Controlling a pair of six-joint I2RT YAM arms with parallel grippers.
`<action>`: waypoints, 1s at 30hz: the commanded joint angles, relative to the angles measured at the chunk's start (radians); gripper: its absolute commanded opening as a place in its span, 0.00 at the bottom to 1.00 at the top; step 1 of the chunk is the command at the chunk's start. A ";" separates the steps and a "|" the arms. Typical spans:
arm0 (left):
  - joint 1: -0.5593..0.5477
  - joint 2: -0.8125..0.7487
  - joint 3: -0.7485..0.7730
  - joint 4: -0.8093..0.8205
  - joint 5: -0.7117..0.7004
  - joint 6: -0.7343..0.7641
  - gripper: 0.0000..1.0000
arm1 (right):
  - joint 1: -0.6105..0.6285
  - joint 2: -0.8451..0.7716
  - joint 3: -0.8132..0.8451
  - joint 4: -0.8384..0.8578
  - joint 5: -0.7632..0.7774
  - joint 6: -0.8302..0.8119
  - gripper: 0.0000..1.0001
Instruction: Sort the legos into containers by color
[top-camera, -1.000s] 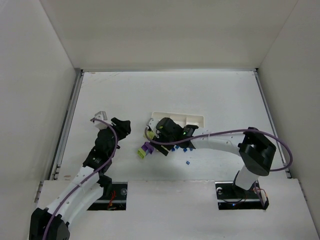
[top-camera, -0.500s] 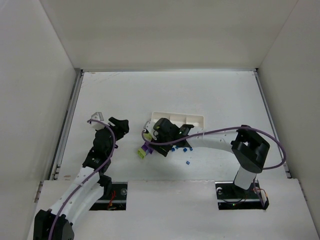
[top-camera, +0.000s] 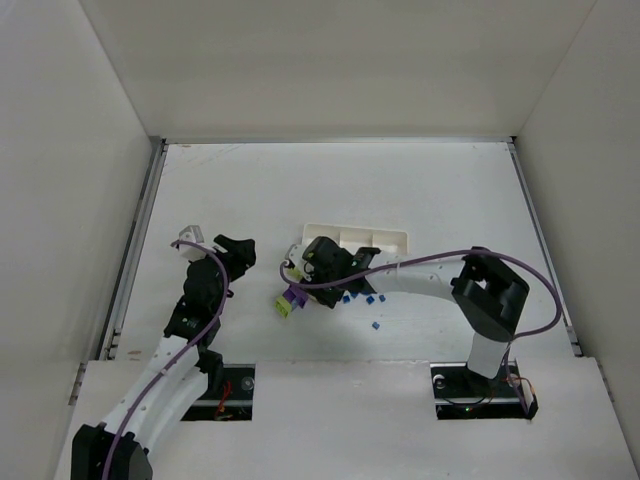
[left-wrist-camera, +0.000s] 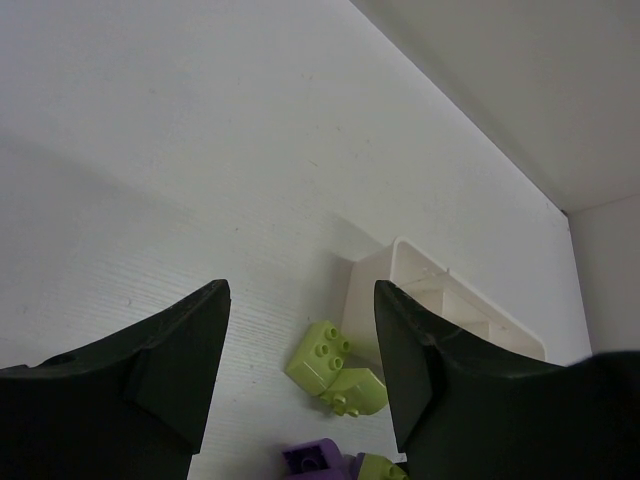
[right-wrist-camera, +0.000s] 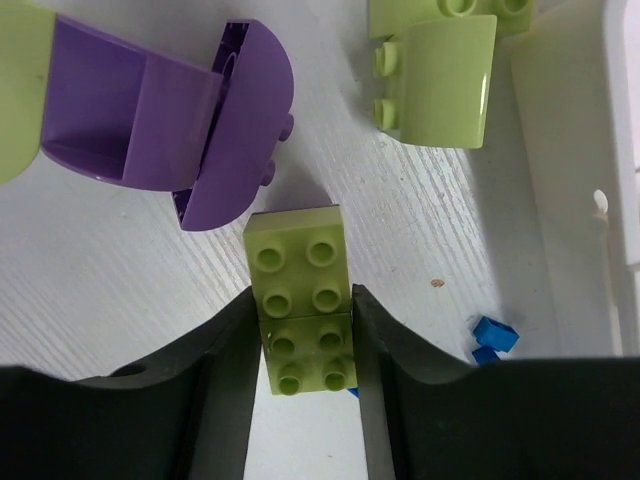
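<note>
In the right wrist view my right gripper (right-wrist-camera: 303, 295) is shut on a lime-green studded brick (right-wrist-camera: 300, 270), its fingers pressed against both long sides. A purple block (right-wrist-camera: 170, 120) lies just beyond the brick's far end. Another lime-green piece (right-wrist-camera: 435, 80) rests beside the white tray (right-wrist-camera: 575, 170). Two tiny blue cubes (right-wrist-camera: 495, 335) lie to the right. My left gripper (left-wrist-camera: 300, 290) stands open above the table, nothing between its fingers; past it lie a lime-green brick (left-wrist-camera: 335, 368), the purple block (left-wrist-camera: 318, 460) and the tray (left-wrist-camera: 440, 300). From above, the tray (top-camera: 385, 238) sits behind my right gripper (top-camera: 300, 280).
Several small blue cubes (top-camera: 365, 297) are scattered under the right forearm, one more (top-camera: 376, 324) nearer the bases. White walls enclose the table on three sides. The left arm (top-camera: 200, 300) stands well left of the brick pile.
My right gripper has shut on the lime-green brick and its arm has shifted slightly left. The left gripper has opened a little wider and moved slightly left.
</note>
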 joint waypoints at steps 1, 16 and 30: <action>0.013 -0.015 -0.005 0.046 0.024 -0.007 0.57 | -0.007 -0.003 0.047 -0.016 -0.011 0.005 0.36; -0.074 -0.036 0.165 -0.234 0.331 -0.127 0.65 | -0.037 -0.413 -0.213 0.242 -0.144 0.150 0.28; -0.231 0.111 0.145 -0.167 0.609 -0.417 0.74 | -0.037 -0.467 -0.239 0.279 -0.167 0.130 0.29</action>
